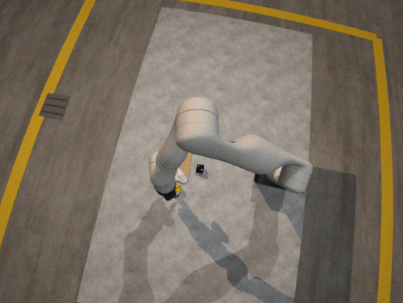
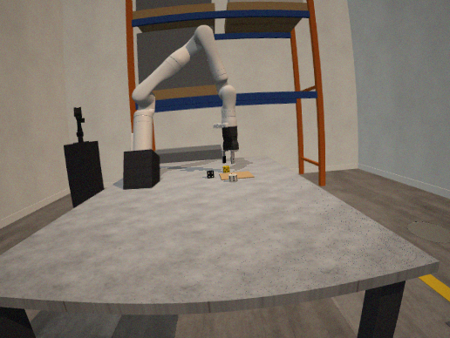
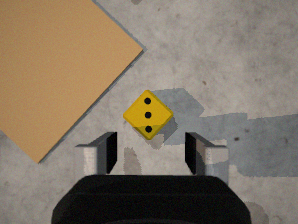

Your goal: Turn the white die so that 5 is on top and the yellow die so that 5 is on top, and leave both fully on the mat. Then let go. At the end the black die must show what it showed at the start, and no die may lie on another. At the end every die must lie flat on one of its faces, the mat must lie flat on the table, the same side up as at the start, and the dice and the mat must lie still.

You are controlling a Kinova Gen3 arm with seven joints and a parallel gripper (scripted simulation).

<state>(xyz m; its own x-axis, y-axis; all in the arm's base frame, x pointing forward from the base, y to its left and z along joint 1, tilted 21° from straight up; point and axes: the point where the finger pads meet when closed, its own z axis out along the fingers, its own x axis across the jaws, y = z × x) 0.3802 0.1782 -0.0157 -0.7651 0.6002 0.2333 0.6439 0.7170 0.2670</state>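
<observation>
While spread wide and empty, end effector (image 3: 150,150) above glossy yellow die (image 3: 148,114), mottled stone-grey table (image 3: 240,60), tan mat (image 3: 55,65).

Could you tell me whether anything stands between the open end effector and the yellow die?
Nothing visible does. In the wrist view the small yellow die lies on the bare grey table, just ahead of the open end effector, beside the tan mat.

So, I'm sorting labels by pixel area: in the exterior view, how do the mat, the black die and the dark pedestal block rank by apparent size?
1. Dark pedestal block, largest.
2. Mat.
3. Black die, smallest.
All stand at similar depth, so the order seems safe.
</observation>
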